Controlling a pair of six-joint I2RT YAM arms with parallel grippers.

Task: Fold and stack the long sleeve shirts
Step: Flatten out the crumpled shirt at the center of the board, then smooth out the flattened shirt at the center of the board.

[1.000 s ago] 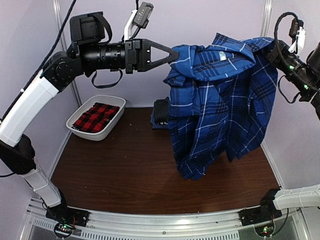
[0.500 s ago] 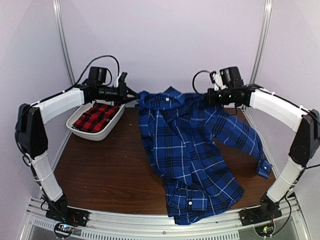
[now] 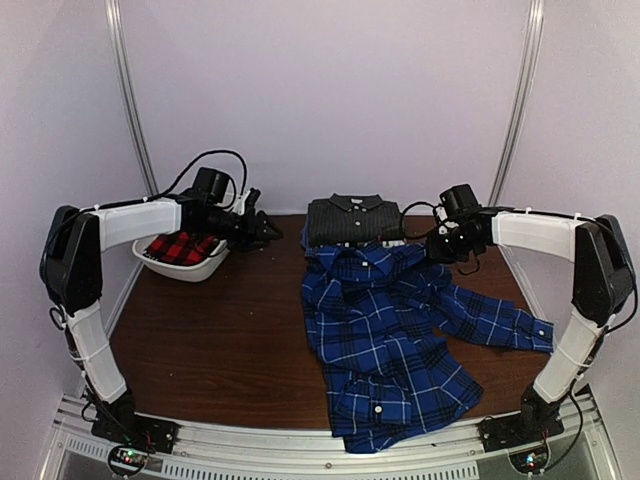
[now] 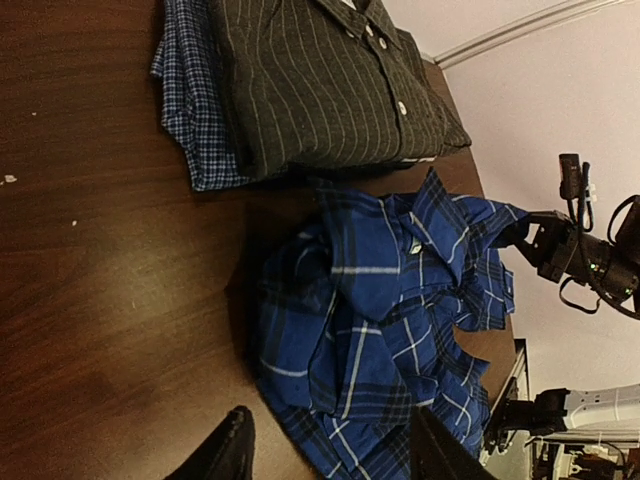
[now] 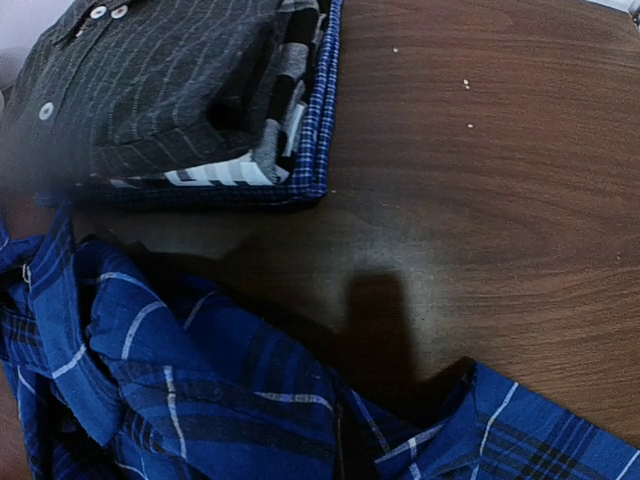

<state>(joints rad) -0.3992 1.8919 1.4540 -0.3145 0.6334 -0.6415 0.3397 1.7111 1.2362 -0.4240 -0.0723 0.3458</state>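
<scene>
From above, the blue-and-black plaid shirt lies spread on the brown table, right of centre. Its collar points toward the far wall and its hem is bunched near the front edge. 1 sleeve stretches out to the right. Just behind the collar sits a folded stack with the dark charcoal striped shirt on top. At the far left, the red-and-black plaid shirt lies inside the white tub. The left gripper hangs low between the tub and the stack, clear of all cloth. The right gripper sits at the blue shirt's right shoulder, by the corner of the stack.

The left wrist camera shows its 2 fingertips set wide apart at the bottom edge, with nothing between them. Beyond them the blue shirt's collar end is rumpled. The charcoal shirt rests on a folded blue small-check garment. Across the shirt, the right gripper meets the edge of the blue cloth. Its jaws are closed on the fabric.

The right wrist camera does not show its own fingers clearly. It looks down on a corner of the stack, with charcoal on top, striped layers under it and blue check at the bottom. The blue plaid shirt is crumpled just beside it.
</scene>
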